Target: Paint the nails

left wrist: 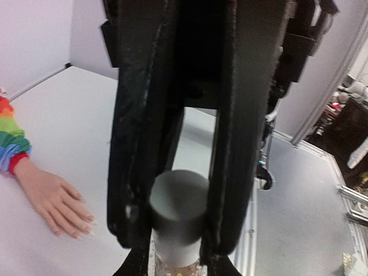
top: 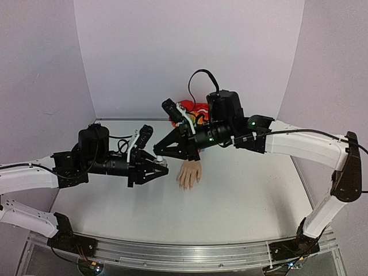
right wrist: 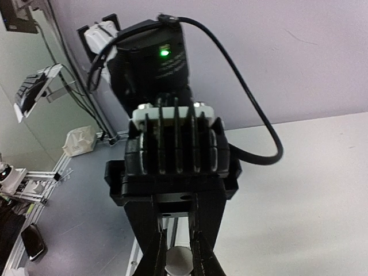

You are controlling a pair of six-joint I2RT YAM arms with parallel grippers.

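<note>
The pale fake hand [top: 190,174] lies palm down mid-table, its rainbow sleeve [top: 185,107] running back under my right arm. It also shows in the left wrist view [left wrist: 54,198], where the nails [left wrist: 86,226] are tiny and pale. My left gripper [top: 163,170] [left wrist: 175,230] is shut on a small clear glittery bottle [left wrist: 175,269] with a grey-white cap, just left of the hand. My right gripper [top: 158,152] [right wrist: 179,264] meets it from above. Its fingers [left wrist: 137,265] close on the cap [right wrist: 179,261].
The white table [top: 241,195] has purple walls at the back and sides. An aluminium rail [left wrist: 250,230] runs along its edge. Off the table, cables and equipment [right wrist: 75,141] show at the left of the right wrist view.
</note>
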